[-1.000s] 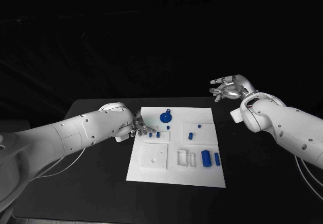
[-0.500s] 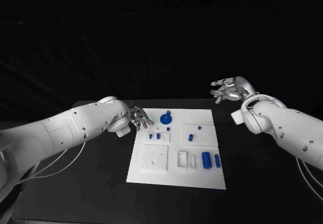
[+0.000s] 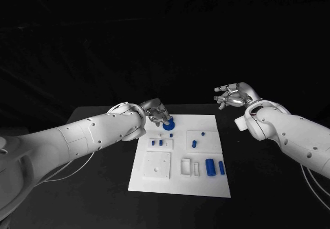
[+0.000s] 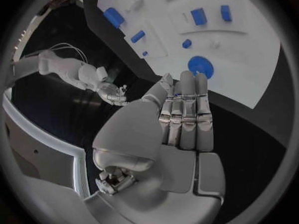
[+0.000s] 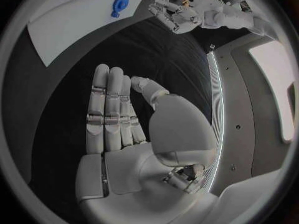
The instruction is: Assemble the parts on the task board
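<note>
Black tabletop (image 3: pixel 103 191) carrying everything, and the white task board (image 3: pixel 155 183) lies in its middle, running from the near side toward the far edge. Left arm (image 3: pixel 76 138) reaches in across the board's left edge, its hand (image 3: pixel 157 113) up at the board's far end, right above the round blue disc (image 3: pixel 168 126) — fingers straight and held together in the wrist view, nothing in them, and whether they touch the disc I cannot tell. Right arm (image 3: pixel 289 133) stands off the board's right edge; its hand (image 3: pixel 232 95) is lifted over the tabletop's far right corner, fingers loosely apart, holding nothing. On the board: two blue cylinders (image 3: pixel 210 168) side by side near the right edge at the near half, a small blue peg (image 3: pixel 194 143) above them, and two little blue pieces (image 3: pixel 158 141) just near of the disc.
</note>
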Controlling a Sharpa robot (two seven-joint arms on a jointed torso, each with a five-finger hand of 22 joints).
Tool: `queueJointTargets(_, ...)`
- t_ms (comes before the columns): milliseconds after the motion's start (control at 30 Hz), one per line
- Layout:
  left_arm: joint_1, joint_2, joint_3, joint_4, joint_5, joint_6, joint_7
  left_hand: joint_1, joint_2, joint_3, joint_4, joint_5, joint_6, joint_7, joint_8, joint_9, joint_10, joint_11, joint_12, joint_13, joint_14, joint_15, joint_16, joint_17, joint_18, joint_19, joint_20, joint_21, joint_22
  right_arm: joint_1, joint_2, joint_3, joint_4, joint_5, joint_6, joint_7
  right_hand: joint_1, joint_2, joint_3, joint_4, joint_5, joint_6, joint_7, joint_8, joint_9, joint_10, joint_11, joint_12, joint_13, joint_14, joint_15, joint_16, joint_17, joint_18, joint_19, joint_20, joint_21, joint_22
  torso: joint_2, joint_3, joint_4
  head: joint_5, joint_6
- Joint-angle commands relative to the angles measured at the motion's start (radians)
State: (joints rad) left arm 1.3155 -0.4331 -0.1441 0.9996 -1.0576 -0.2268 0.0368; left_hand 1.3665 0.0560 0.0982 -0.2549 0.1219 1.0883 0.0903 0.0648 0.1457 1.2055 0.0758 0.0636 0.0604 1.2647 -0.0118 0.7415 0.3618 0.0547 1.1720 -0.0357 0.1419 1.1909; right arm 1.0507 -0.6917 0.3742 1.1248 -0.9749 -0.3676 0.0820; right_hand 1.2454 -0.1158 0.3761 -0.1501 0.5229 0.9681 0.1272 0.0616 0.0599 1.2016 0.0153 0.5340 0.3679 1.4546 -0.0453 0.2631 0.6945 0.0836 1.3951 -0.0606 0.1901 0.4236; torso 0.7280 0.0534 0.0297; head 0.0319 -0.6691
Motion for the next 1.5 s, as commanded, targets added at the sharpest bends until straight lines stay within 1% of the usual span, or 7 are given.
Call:
queueJointTargets(33,0.001,0.022,-0.009,-0.020,-0.159,-0.064,0.101,-0.008,-0.007,-0.005,-0.010,-0.006,-0.020,0.000,-0.003,-0.027,-0.009,-0.001,-0.005,-0.001,0.029,-0.004,0.003,0.002,0.025,0.029,0.001,0.002,0.002,0.000,0.002,0.000,0.000,-0.003,-0.005,0.015,-0.007,-0.006,0.002,-0.002,0.003,0.007,0.004,-0.001,0.001,-0.008,0.000,-0.002,-0.003,-0.006,0.005,-0.008,-0.003,-0.003,-0.011,0.000,0.001,-0.002,0.002,0.0020,-0.0021,0.001,0.006)
queueJointTargets(133,-0.002,0.044,-0.024,-0.040,-0.212,-0.071,0.097,-0.029,-0.017,-0.028,0.001,-0.072,-0.017,-0.003,-0.002,-0.048,-0.016,-0.003,-0.005,-0.001,0.061,-0.008,0.057,0.031,0.026,0.083,-0.003,0.029,0.020,0.000,0.004,0.000,0.001,-0.002,-0.007,0.018,-0.006,-0.004,0.001,-0.001,0.003,0.006,0.005,-0.001,0.001,-0.015,0.002,-0.006,-0.006,-0.013,0.008,-0.013,-0.007,-0.005,-0.021,0.003,-0.003,-0.004,0.002,0.0010,-0.0017,-0.002,0.006)
queueJointTargets(533,-0.020,0.102,-0.052,-0.121,-0.322,-0.032,0.100,-0.011,0.000,-0.060,-0.014,-0.048,0.033,0.009,-0.002,-0.075,-0.015,-0.004,-0.005,-0.001,0.048,-0.010,0.216,0.075,0.038,0.098,-0.005,0.084,0.136,0.000,0.002,0.000,0.012,0.000,-0.012,0.016,-0.004,-0.001,0.002,-0.001,0.003,-0.004,0.009,-0.002,0.001,-0.033,0.010,-0.033,-0.031,-0.050,0.022,-0.043,-0.035,-0.008,-0.057,0.015,-0.024,-0.015,0.015,0.0046,-0.0107,-0.003,0.014)
queueJointTargets(700,-0.022,0.109,-0.059,-0.141,-0.334,0.014,0.101,-0.018,-0.004,-0.063,-0.015,-0.049,0.029,0.007,-0.002,-0.076,-0.044,0.004,-0.005,-0.001,0.033,-0.005,0.201,0.058,0.038,0.085,0.000,0.075,0.132,0.001,0.001,0.000,0.016,0.007,-0.010,0.014,-0.034,0.006,0.060,0.022,0.007,-0.004,0.023,0.001,0.002,-0.043,0.066,-0.258,-0.224,-0.212,0.104,-0.203,-0.248,-0.015,-0.260,0.102,-0.122,-0.136,0.022,0.0045,-0.0128,-0.006,0.014)
queueJointTargets(900,-0.027,0.113,-0.063,-0.153,-0.338,0.045,0.106,-0.017,-0.005,-0.063,-0.013,-0.047,0.015,0.001,-0.003,-0.077,-0.068,0.010,-0.006,-0.002,0.037,-0.002,0.197,0.041,0.041,0.087,0.003,0.068,0.133,0.004,-0.001,0.000,0.020,0.032,0.004,0.016,-0.048,-0.018,0.114,0.034,0.006,-0.015,0.032,-0.001,0.001,-0.044,0.099,-0.442,-0.308,-0.284,0.150,-0.200,-0.525,-0.003,-0.353,0.160,-0.123,-0.287,0.029,0.0032,-0.0144,-0.007,0.015)
queueJointTargets(1033,-0.028,0.112,-0.064,-0.155,-0.339,0.059,0.108,-0.018,-0.006,-0.064,-0.007,-0.046,-0.012,0.004,-0.003,-0.081,-0.087,0.016,-0.006,-0.002,0.045,0.002,0.199,0.033,0.047,0.092,0.008,0.064,0.131,0.006,-0.002,0.000,0.022,0.039,0.009,0.018,-0.048,-0.025,0.116,0.043,0.006,-0.023,0.035,-0.001,0.001,-0.055,0.107,-0.466,-0.309,-0.287,0.159,-0.200,-0.626,0.001,-0.360,0.172,-0.119,-0.353,0.030,0.0022,-0.0154,-0.006,0.011)
queueJointTargets(1500,-0.029,0.107,-0.064,-0.153,-0.335,0.076,0.107,-0.022,0.005,-0.052,-0.001,-0.042,-0.009,0.011,-0.003,-0.081,-0.054,0.007,-0.006,-0.003,0.064,-0.004,0.224,0.028,0.049,0.110,0.003,0.072,0.137,0.009,-0.005,0.000,0.029,0.046,0.011,0.020,-0.045,-0.028,0.115,0.047,0.005,-0.027,0.036,-0.001,0.001,-0.062,0.110,-0.466,-0.309,-0.291,0.161,-0.200,-0.629,0.002,-0.365,0.175,-0.120,-0.357,0.032,0.0013,-0.0152,-0.010,0.008)
